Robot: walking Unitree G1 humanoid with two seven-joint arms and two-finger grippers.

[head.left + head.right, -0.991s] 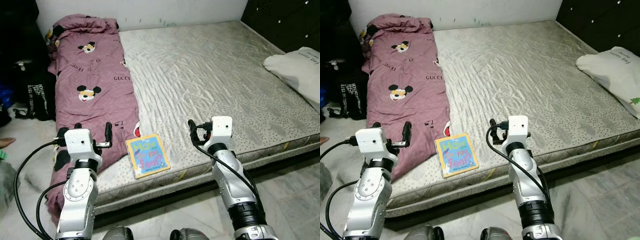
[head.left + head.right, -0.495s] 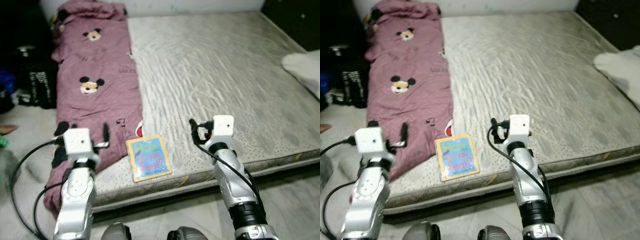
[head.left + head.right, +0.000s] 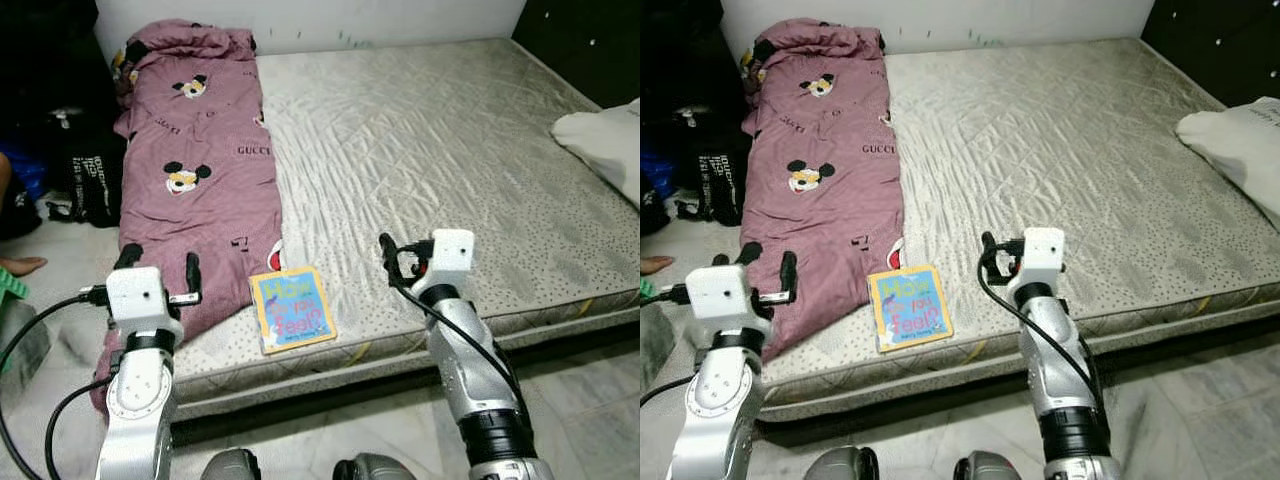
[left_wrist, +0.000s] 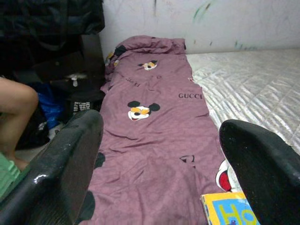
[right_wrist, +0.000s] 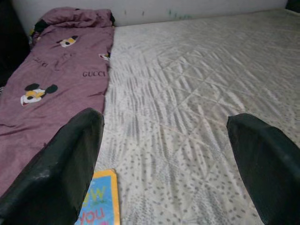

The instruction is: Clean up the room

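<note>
Bare mattress [image 3: 430,130] lay open ahead of the right gripper [image 5: 164,154], fingers spread, book [image 3: 292,309] just beside it toward the left gripper [image 4: 159,164], purple blanket [image 3: 195,170] filled that wide-open gripper's path, dark bags [image 3: 85,180] beyond, white pillow [image 3: 605,135] far off.

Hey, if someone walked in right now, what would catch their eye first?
Probably the purple Mickey Mouse blanket stretched along the bare mattress's left side, spilling over its near edge. Next, the bright children's book lying flat at the mattress's front edge, between the open left end effector and open right end effector.
</note>
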